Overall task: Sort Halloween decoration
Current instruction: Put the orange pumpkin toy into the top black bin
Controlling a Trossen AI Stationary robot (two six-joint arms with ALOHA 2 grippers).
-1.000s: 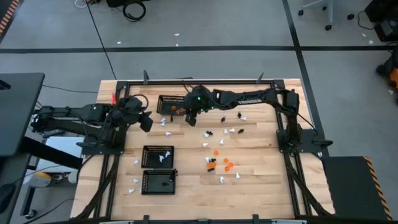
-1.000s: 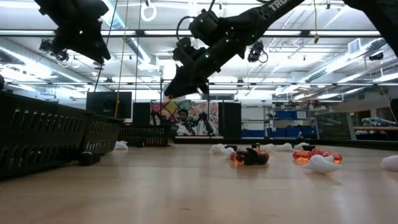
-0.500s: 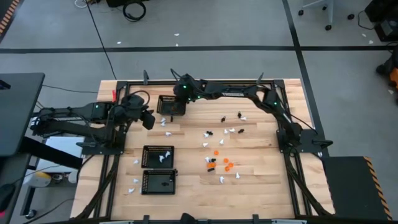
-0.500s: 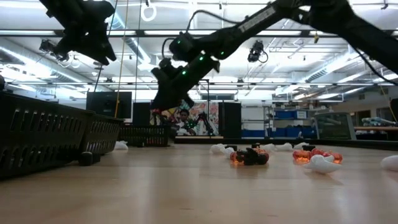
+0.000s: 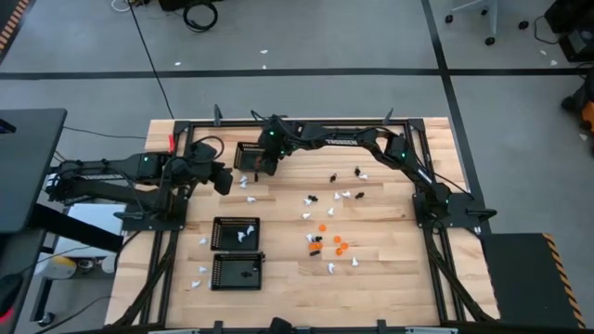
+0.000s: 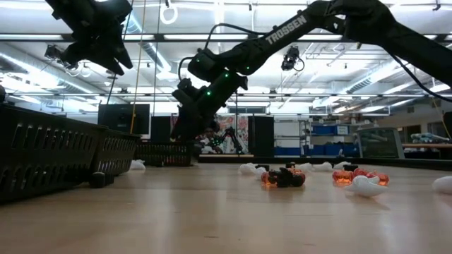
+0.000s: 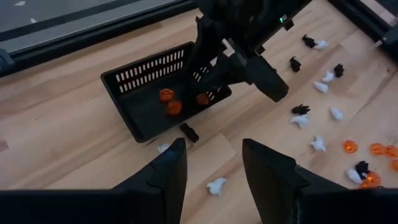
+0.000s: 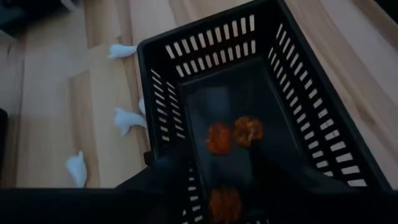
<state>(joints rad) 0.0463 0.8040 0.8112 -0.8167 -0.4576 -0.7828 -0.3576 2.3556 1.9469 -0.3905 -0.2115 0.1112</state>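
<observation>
The decoration pieces lie scattered on the wooden table: orange ones (image 5: 332, 243), white ones (image 5: 348, 195) and black ones (image 5: 334, 175). Three orange pieces (image 7: 175, 107) lie in the far black mesh basket (image 5: 249, 148). My right gripper (image 5: 265, 162) hangs over that basket with its fingers pointing down into it, open; one orange piece (image 8: 225, 202) shows in the gap between the fingers, apart from both. My left gripper (image 5: 220, 179) hovers open left of the basket, above a white piece (image 7: 216, 185) and a black piece (image 7: 189, 132) lying beside the basket.
Two more black mesh baskets stand near the table's left: one (image 5: 236, 232) holds white pieces, the nearer one (image 5: 237, 271) a black piece. White pieces (image 5: 199, 276) lie left of them. The dark frame rails (image 5: 306, 122) run along the table's edges.
My right gripper has shifted a little from just right of the far basket to over it, and has come down with its fingers pointing into it. My left gripper has stayed about where it was.
</observation>
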